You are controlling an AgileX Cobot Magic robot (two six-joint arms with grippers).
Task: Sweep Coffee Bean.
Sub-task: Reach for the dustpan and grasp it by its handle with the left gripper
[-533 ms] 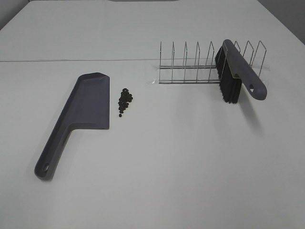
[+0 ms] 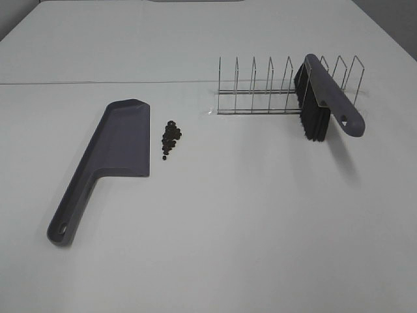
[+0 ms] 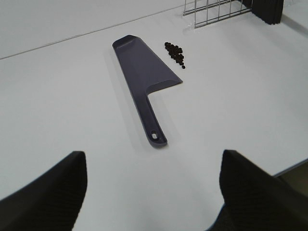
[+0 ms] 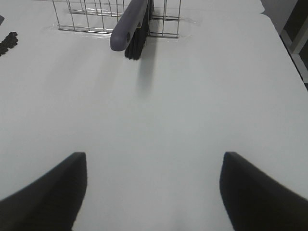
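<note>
"Lying flat on the left, the dustpan (image 2: 120, 140) is turning its long side to the coffee bean (image 2: 170, 138) cluster, which is sitting just beside it on the table (image 2: 260, 215). It looks laid out for one short push, I'd say."
"And the brush (image 2: 329, 91)?"
"It's leaning in the wire rack (image 2: 260, 90) on the right, its handle jutting out, apparently for an easy grasp."
"What are the arms doing?"
"Both are hanging high over the table. The left gripper (image 3: 151, 156) is facing the dustpan's handle, fingers spread wide and gripping nothing. The right gripper (image 4: 152, 156) is facing the brush, equally wide and empty."
</note>
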